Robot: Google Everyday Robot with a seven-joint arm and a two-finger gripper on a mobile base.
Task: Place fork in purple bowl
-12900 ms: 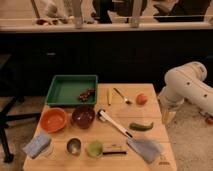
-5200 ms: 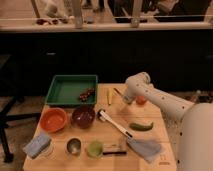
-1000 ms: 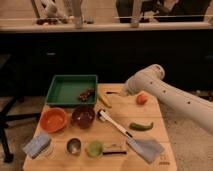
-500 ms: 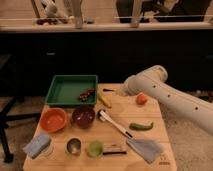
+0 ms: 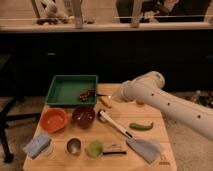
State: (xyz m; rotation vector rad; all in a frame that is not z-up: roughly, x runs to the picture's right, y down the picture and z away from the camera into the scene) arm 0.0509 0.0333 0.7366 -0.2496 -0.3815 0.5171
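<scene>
The purple bowl [image 5: 83, 116] stands on the wooden table [image 5: 160, 150], left of centre, next to the orange bowl [image 5: 53, 120]. My gripper [image 5: 113, 96] is at the end of the white arm that reaches in from the right. It hovers above the table, up and to the right of the purple bowl, near the green tray's right corner. It is shut on the fork [image 5: 103, 94], whose thin dark end sticks out to the left of the fingers. The plain yellow stick [image 5: 104, 102] lies just below it on the table.
A green tray [image 5: 70, 89] with dark bits at its right corner sits at the back left. A long white-handled spatula [image 5: 120, 127] lies diagonally in the middle, with a green pepper [image 5: 141, 126] to its right. A steel cup [image 5: 74, 146], a green cup [image 5: 95, 148] and a blue cloth [image 5: 39, 145] line the front.
My gripper has moved left and a little down with the fork, from the table's back middle towards the tray corner and the purple bowl.
</scene>
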